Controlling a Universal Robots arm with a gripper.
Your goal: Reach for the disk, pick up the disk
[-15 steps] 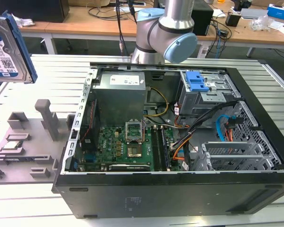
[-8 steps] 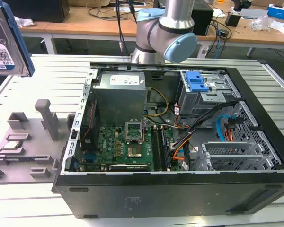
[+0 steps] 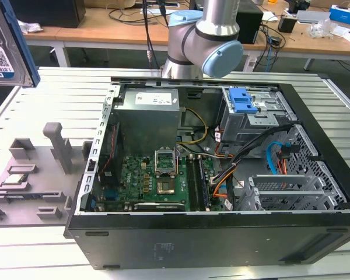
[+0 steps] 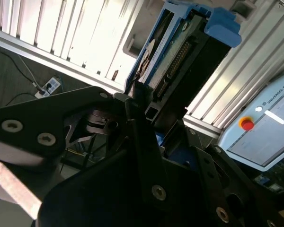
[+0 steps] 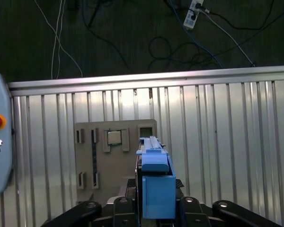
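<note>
Gripping the disk [image 4: 180, 52] by one end: gripper [image 4: 149, 111] clamped tight on the drive, blue side frame showing.
Disk sits edge-on between the fingers in both wrist views, held up off the ribbed aluminium table [image 5: 227, 142]. In the exterior view it is at the exterior view's far left, label facing the camera, above the grey fixture tray [image 3: 29, 175] carrying the processor chip [image 5: 114, 137]. The open PC case [image 3: 221, 239] is well apart, towards the exterior view's right.
</note>
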